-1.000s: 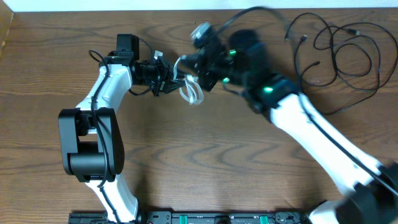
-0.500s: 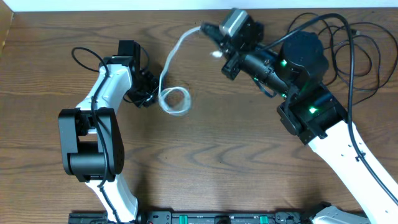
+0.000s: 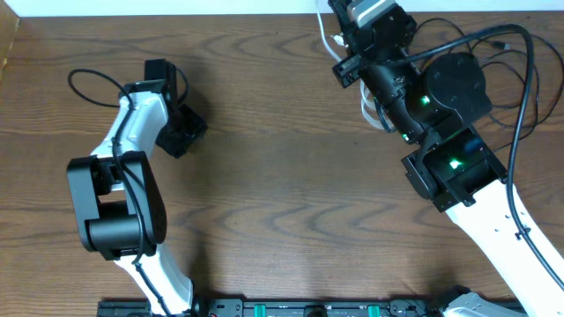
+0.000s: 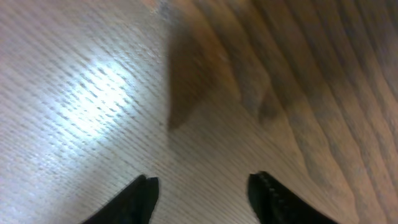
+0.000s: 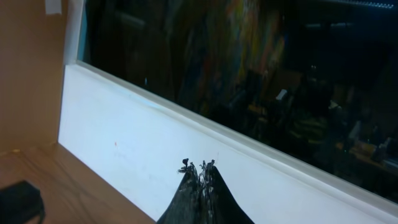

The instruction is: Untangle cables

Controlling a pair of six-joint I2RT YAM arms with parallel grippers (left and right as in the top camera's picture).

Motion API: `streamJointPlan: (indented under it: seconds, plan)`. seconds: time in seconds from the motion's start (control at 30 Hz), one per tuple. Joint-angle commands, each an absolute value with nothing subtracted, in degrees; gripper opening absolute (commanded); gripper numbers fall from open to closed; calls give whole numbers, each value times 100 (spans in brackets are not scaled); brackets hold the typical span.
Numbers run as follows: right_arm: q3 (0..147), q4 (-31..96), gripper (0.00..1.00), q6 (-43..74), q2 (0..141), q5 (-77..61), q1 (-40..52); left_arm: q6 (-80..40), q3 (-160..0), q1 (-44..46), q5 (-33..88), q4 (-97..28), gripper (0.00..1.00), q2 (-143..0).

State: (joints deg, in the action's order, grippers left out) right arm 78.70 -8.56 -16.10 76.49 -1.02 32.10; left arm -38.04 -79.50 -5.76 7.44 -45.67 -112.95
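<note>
Gaping left gripper (image 4: 202,196): jaws apart, nothing between, over brown wooden table (image 3: 282,202).
Right gripper (image 5: 200,169): jaws pressed together, facing white wall (image 5: 124,149); any grip unclear.
Short white cable (image 3: 372,116): looped beneath right arm (image 3: 449,84).
Thin black cables (image 3: 504,41): loose, far right.

Overhead view: light was even and diffuse; the counter (image 3: 282,194) grain was sharp, shadows were soft-edged, and green lamps (image 3: 456,164) glowed at right. Left wrist view: blurred throughout, with a white glare patch at centre left and the left pincer (image 4: 202,196) a dark smear along the lower edge. Right wrist view: dim, with a murky upper half; the right pincer (image 5: 199,171) appeared in silhouette.
</note>
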Motion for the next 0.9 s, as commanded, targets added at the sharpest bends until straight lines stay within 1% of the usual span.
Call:
streamJointPlan:
  seconds: [0.0, 0.17, 0.3, 0.47, 0.53, 0.77, 0.87]
  plan:
    - [7911, -862, 1, -1675, 7577, 121, 3179, -3715, -7940, -733, 899, -4604, 59, -11358]
    - [7913, -864, 1, -1509, 7699, 169, 3146, -3708, -7940, -878, 897, -4602, 59, -11358]
    - [7913, -923, 1, -377, 7970, 204, 2923, -3708, -7940, -899, 897, -4602, 59, -11358]
    - [7911, -838, 1, 1114, 8440, 202, 2314, -3706, -7937, -897, 897, -4606, 59, -11358]
    - [7911, -762, 1, 1479, 8674, 198, 2086, -3708, -7937, -897, 899, -4604, 59, -11358]
    - [7911, -209, 1, 1535, 9522, 209, 1594, -3708, -7933, -893, 902, -4604, 59, -11358]
    - [7911, 62, 1, 1540, 9804, 447, 1382, -3710, -7933, -893, 902, -4609, 59, -11358]
